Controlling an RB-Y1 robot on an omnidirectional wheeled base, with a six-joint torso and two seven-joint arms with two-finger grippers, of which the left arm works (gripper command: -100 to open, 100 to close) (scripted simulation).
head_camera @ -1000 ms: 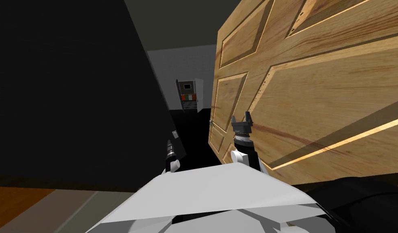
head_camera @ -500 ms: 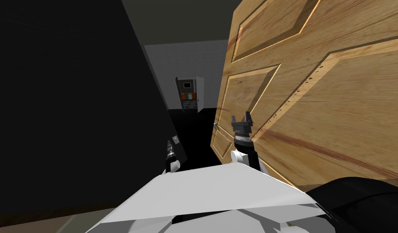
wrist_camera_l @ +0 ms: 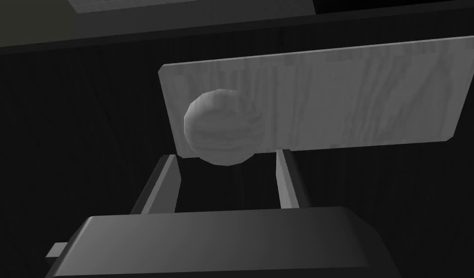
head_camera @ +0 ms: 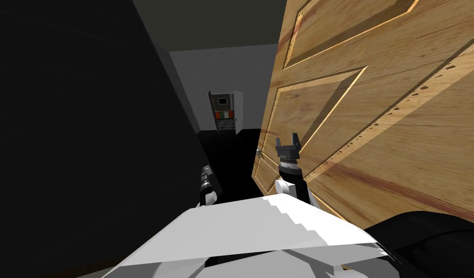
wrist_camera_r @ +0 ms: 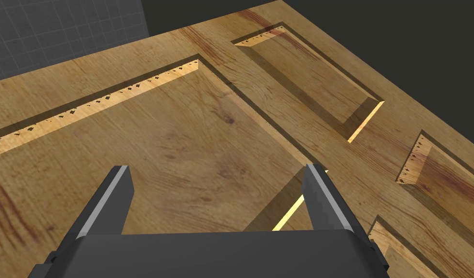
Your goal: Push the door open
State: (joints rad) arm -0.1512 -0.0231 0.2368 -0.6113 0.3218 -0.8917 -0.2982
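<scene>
The panelled wooden door (head_camera: pixel 375 120) stands ajar at 1 to 3 o'clock of the robot. Its free edge is swung away from a dark surface (head_camera: pixel 86 120) at 9 o'clock, leaving a gap dead ahead at 12. The right gripper (head_camera: pixel 289 143) is raised in front of the door's face near that free edge, its two blades spread apart and holding nothing. This looks like a posture for shoving with the arm rather than gripping. A small grey door knob (head_camera: pixel 258 153) sits at 9 o'clock of that gripper, untouched.

The left gripper (wrist_camera_l: pixel 226 154) is low beside the dark surface, also spread and empty. It is aimed at a grey plate (wrist_camera_l: pixel 351 101) carrying a round knob (wrist_camera_l: pixel 221 128) just past its fingertips.

Through the gap a grey wall (head_camera: pixel 216 72) and an open cabinet (head_camera: pixel 226 113) show at 12 o'clock, with a black area (head_camera: pixel 231 154) beneath them.

The door's hinge side and lower edge are cut off, so how far it has swung is a judgement: partly open, with the passage narrow for the robot. The right blades may be touching the wood, though the contact itself cannot be made out. What the grey plate belongs to is unclear.
</scene>
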